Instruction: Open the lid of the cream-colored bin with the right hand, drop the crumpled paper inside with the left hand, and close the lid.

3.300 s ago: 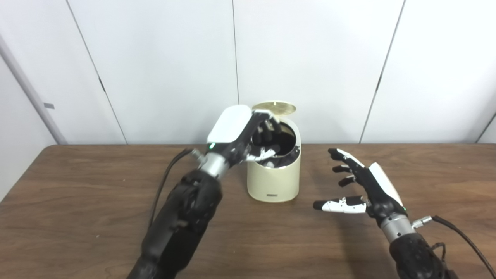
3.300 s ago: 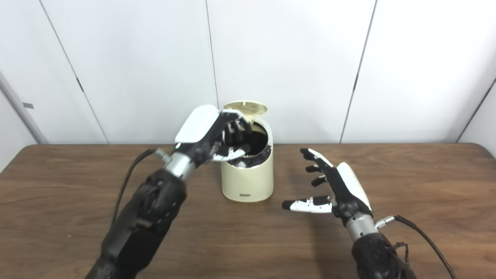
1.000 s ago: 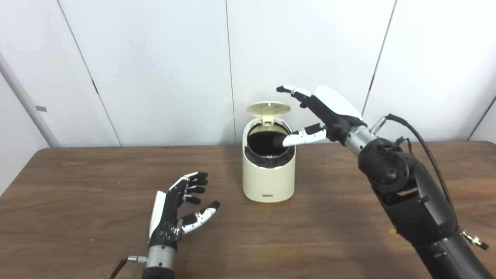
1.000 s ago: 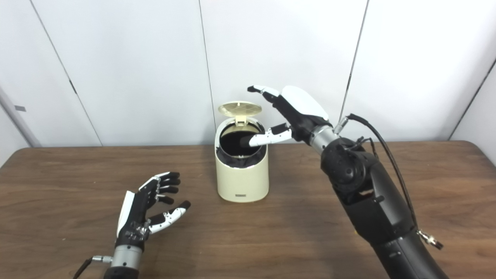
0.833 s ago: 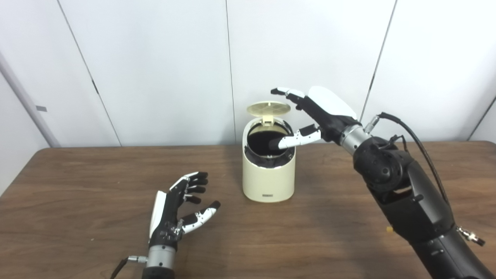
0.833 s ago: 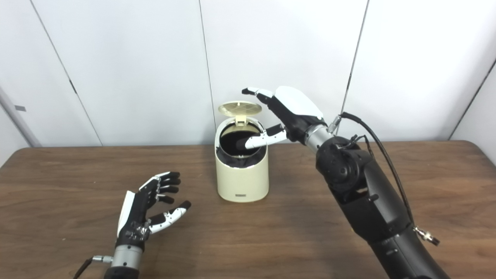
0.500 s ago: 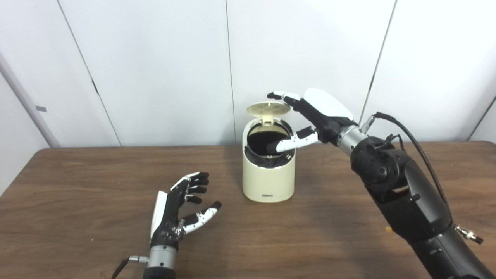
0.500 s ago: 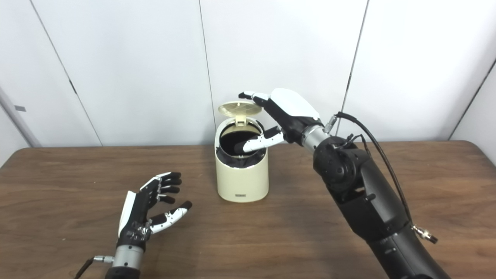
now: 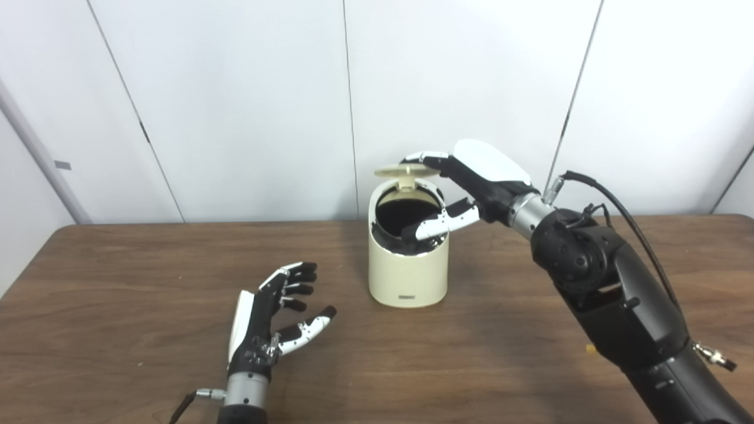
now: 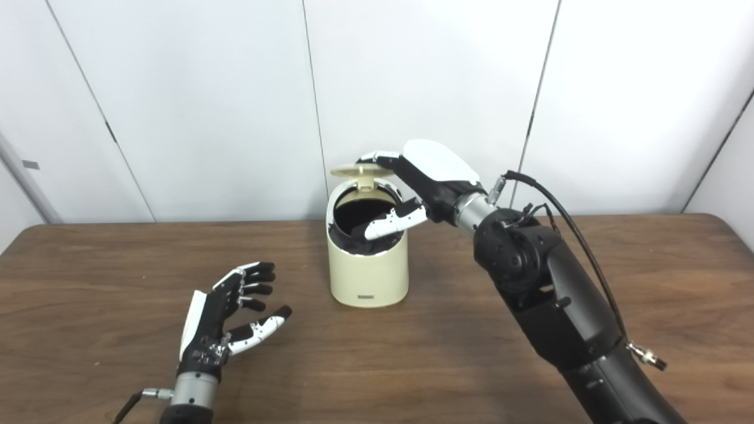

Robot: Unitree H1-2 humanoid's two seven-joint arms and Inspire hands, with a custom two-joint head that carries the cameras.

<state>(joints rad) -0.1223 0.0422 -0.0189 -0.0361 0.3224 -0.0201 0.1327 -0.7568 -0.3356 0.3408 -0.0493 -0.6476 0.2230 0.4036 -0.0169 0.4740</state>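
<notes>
**Cream bin lid partly lowered under right hand**

Cream-coloured bin (image 9: 407, 265) stands upright on the wooden table (image 9: 118, 282), its round mouth showing a dark liner inside. Lid (image 9: 398, 171) is hinged at the far rim and is still raised at an angle, only partly lowered, not shut.

Right hand (image 9: 471, 182) is raised above and just to the right of the bin. Its fingers (image 9: 421, 157) reach over the top of the lid and lie on or just above it; contact cannot be confirmed from either eye view. Thumb (image 9: 439, 219) points down-left across the near right part of the rim, over the opening. Fingers are spread and grasp nothing. A black cable (image 9: 618, 206) loops off the wrist.

Left hand (image 10: 224, 321) rests low near the front left of the table, well apart from the bin, which stands ahead of it and to its right. Palm faces inward, fingers apart and lightly curled, empty.

Crumpled paper: not visible in either hand or on the table. The liner interior is too dark to tell what lies in it.
</notes>
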